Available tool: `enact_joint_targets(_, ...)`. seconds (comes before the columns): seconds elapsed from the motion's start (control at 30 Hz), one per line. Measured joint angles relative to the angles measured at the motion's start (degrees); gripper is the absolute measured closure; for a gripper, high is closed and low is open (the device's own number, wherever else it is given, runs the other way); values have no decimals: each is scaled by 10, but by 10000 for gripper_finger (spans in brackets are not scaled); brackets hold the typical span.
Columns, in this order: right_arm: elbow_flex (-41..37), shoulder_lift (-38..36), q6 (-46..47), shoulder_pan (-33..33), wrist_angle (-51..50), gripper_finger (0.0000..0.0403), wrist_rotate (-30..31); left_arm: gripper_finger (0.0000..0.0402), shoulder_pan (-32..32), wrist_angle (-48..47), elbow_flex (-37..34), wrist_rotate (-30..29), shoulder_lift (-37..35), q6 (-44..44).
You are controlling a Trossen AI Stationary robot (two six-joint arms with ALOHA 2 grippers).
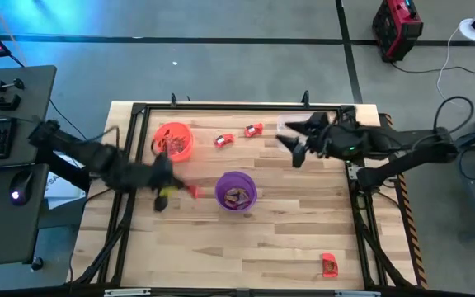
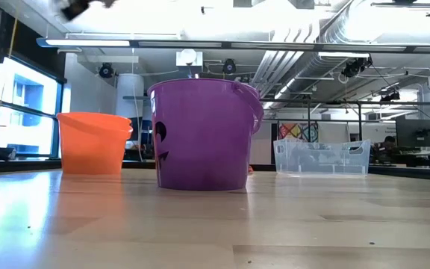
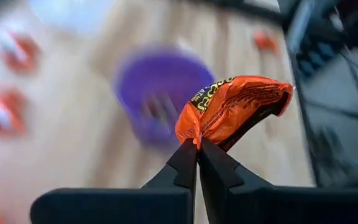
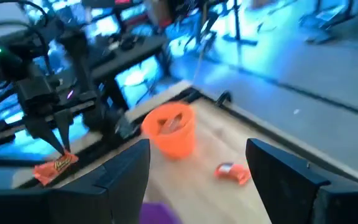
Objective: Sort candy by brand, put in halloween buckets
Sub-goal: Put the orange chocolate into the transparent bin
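My left gripper [image 3: 197, 144] is clamped on the corner of an orange wrapper [image 3: 235, 106], held up off the table between the orange bucket [image 1: 172, 140] and the purple bucket [image 1: 236, 190]. My right gripper [image 1: 291, 142] hangs with its fingers apart over the far right of the table, holding nothing, near the clear tub [image 2: 321, 157].

Both buckets already have candy in them: from above I see wrappers inside each. So the sorting is, I judge, well under way but not finished.

Left on the wood: two red-and-white pieces [image 1: 223, 140] and [image 1: 254, 129] beyond the purple bucket, and one red piece [image 1: 329, 265] alone near the front right edge, well apart from everything else. A red bit [image 1: 191, 191] shows just beside my left gripper; I cannot tell whether it is a separate candy or part of the one I hold.

The held piece has to be dropped in its bucket, then those strays.
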Motion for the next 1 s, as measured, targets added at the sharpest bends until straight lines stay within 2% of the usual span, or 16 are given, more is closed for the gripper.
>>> enact_joint_targets(0.07, 1, -16, -2, 0, -3, 144, 19, 401, 75, 43, 23, 18, 18, 79)
enact_joint_targets(0.17, 1, -34, 2, -9, -12, 144, 26, 401, 182, 113, 49, 86, 71, 165)
enact_joint_targets(0.3, 1, -37, 0, -35, -17, 144, 29, 401, 295, 218, 86, 153, 180, 207)
enact_joint_targets(0.4, 1, -33, -2, -60, -29, 144, 29, 401, 351, 307, 124, 186, 274, 221)
enact_joint_targets(0.5, 1, -26, -2, -84, -46, 144, 29, 401, 388, 389, 173, 216, 367, 235)
enact_joint_targets(0.6, 1, -16, 2, -102, -61, 144, 28, 401, 416, 420, 232, 253, 457, 236)
enact_joint_targets(0.8, 1, 8, 10, -119, -71, 144, 27, 401, 450, 421, 355, 274, 614, 242)
enact_joint_targets(1.0, 0, 38, 54, -127, -71, 144, 29, 399, 471, 414, 443, 275, 712, 237)
